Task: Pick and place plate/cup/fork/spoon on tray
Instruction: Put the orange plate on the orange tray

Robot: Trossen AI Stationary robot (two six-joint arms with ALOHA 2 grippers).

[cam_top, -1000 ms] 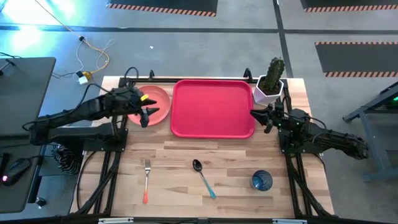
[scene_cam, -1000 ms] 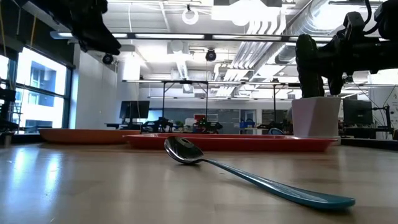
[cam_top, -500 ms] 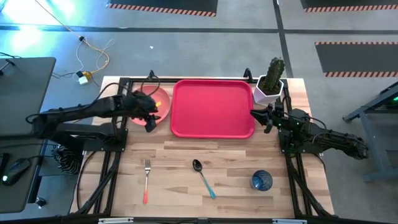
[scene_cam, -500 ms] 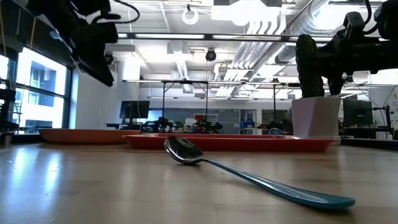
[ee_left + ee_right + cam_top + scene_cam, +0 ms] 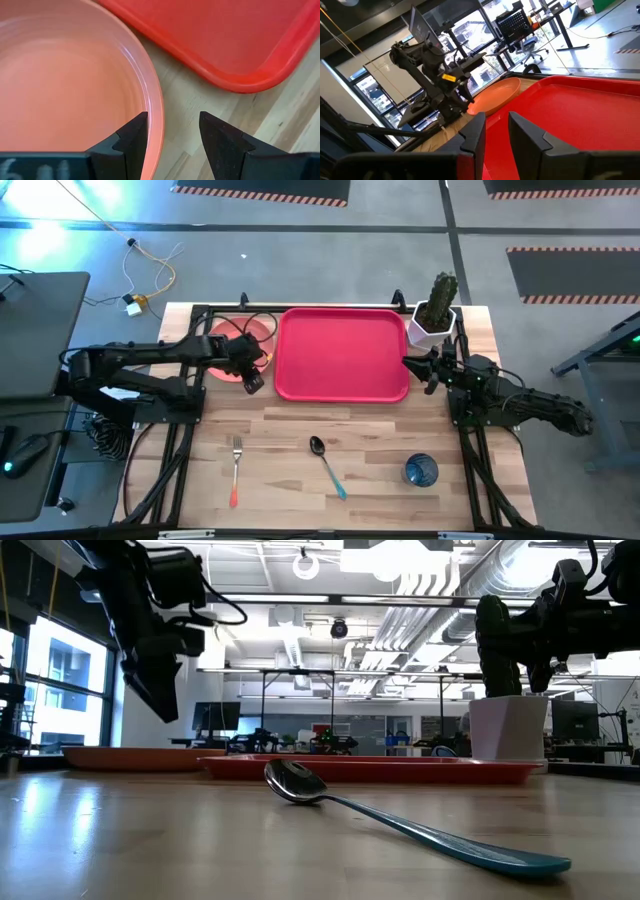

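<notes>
L gripper (image 5: 170,135) spread, straddling plate (image 5: 65,95) rim beside tray (image 5: 220,40), holding nothing.

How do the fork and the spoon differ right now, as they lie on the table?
The fork has an orange-red handle; the spoon has a light blue one. The fork lies nearly straight, front to back; the spoon lies angled. The fork sits toward the left arm's side, the spoon nearer the middle. Both rest on the bare table, off the tray, untouched by either gripper.
</notes>
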